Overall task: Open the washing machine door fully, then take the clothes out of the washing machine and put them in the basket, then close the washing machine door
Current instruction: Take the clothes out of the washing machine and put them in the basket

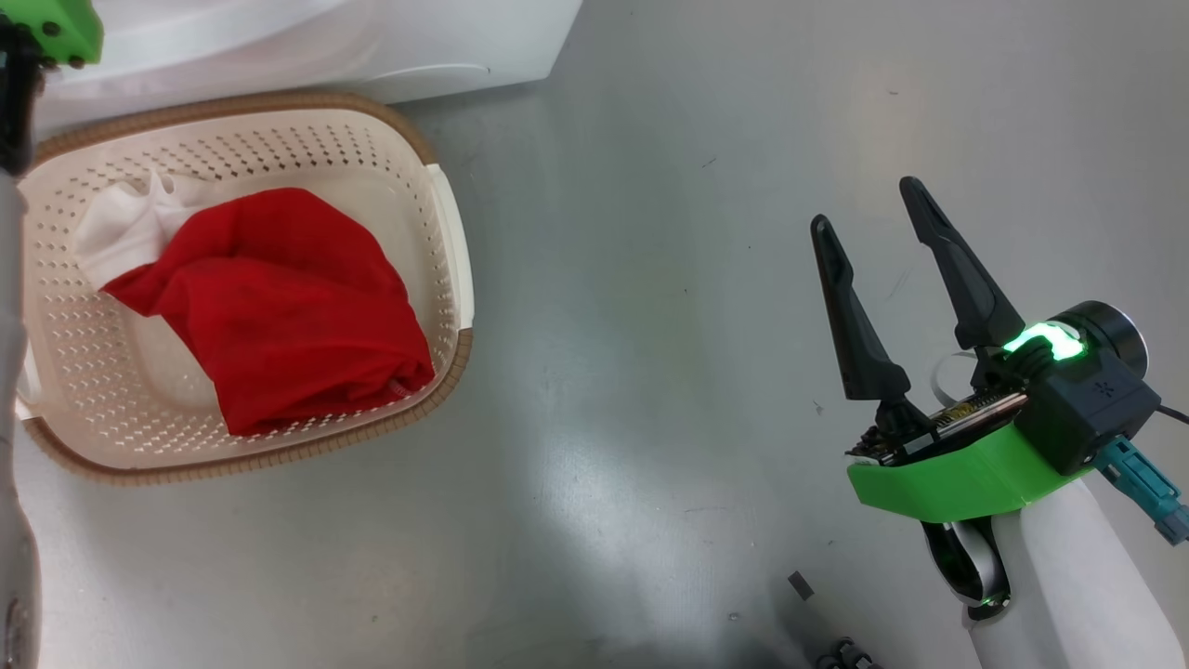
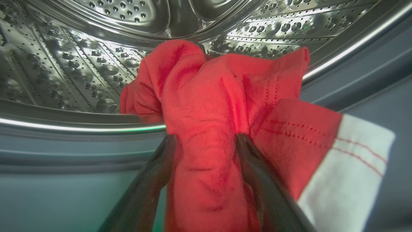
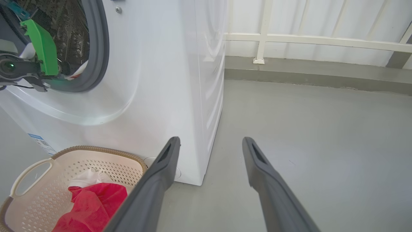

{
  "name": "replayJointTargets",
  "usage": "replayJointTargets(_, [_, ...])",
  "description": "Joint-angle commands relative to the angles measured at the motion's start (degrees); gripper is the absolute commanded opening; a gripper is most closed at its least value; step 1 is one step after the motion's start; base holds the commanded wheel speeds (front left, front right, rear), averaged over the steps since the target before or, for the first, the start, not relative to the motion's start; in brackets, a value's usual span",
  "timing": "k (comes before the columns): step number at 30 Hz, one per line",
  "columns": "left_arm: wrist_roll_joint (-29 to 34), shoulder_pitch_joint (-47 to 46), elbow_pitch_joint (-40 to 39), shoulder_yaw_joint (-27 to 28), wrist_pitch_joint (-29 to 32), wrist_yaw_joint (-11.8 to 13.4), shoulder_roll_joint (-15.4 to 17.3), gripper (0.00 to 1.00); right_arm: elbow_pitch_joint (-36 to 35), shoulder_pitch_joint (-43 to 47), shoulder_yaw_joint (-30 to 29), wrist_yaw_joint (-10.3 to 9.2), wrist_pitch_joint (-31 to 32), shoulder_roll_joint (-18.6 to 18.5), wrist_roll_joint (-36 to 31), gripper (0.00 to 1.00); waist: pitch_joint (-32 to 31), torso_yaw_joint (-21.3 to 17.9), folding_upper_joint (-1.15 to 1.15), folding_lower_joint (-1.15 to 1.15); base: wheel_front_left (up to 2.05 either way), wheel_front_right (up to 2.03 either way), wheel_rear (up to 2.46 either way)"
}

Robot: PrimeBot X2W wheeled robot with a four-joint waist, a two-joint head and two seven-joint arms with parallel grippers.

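Straddling the red garment [image 2: 209, 106] at the drum lip [image 2: 80, 124], left claw [image 2: 206, 137] spread. Pinch deep before lifting clear; right claw [image 1: 866, 204] spread, idle.

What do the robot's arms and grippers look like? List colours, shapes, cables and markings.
The right gripper has two long, dark, tapered fingers on a bright green bracket, beside a black module with a glowing green light. A teal connector plugs into it. The forearm is pale white. The left gripper has the same dark fingers.
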Motion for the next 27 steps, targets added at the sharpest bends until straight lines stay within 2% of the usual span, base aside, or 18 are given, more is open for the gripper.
replayJointTargets(1, [0.55, -0.27, -0.25, -0.31, 0.9, 0.04, 2.66, 1.0, -1.59, 0.41, 1.14, 0.34, -0.36, 0.04, 0.8, 1.0, 0.09, -0.05, 0.0, 0.0, 0.0, 0.0, 0.0])
replayJointTargets(6, [1.15, -0.44, 0.37, -1.19, 1.62, 1.38, 2.92, 1.0, -1.5, 0.51, 1.34, 0.34, -0.36, 0.04, 1.03, 1.0, 0.18, -0.04, 0.0, 0.0, 0.0, 0.0, 0.0])
replayJointTargets(8, [1.21, -0.42, 0.64, -1.47, 2.21, 1.72, 3.03, 0.22, -1.45, 0.49, 1.41, 0.34, -0.36, 0.04, 1.17, 1.0, 0.16, -0.05, 0.0, 0.0, 0.0, 0.0, 0.0])
replayJointTargets(9, [1.18, -0.38, 0.74, -1.6, 2.42, 1.67, 3.0, 0.0, -1.41, 0.47, 1.42, 0.34, -0.36, 0.04, 1.25, 1.0, 0.13, -0.05, 0.0, 0.0, 0.0, 0.0, 0.0])
replayJointTargets(14, [0.0, -0.86, 0.44, -1.41, 0.97, 1.05, 2.36, 0.0, -1.28, 0.24, 1.09, 0.34, -0.36, 0.04, 1.43, 1.0, 0.22, 0.36, 0.0, 0.0, 0.0, 0.0, 0.0])
replayJointTargets(27, [-0.58, -0.49, -2.44, -1.72, -11.34, 1.01, 3.43, 0.0, -0.62, -0.39, 0.87, 0.34, -0.36, 0.04, 1.24, 1.0, -1.09, 2.23, 0.0, 0.0, 0.0, 0.0, 0.0])
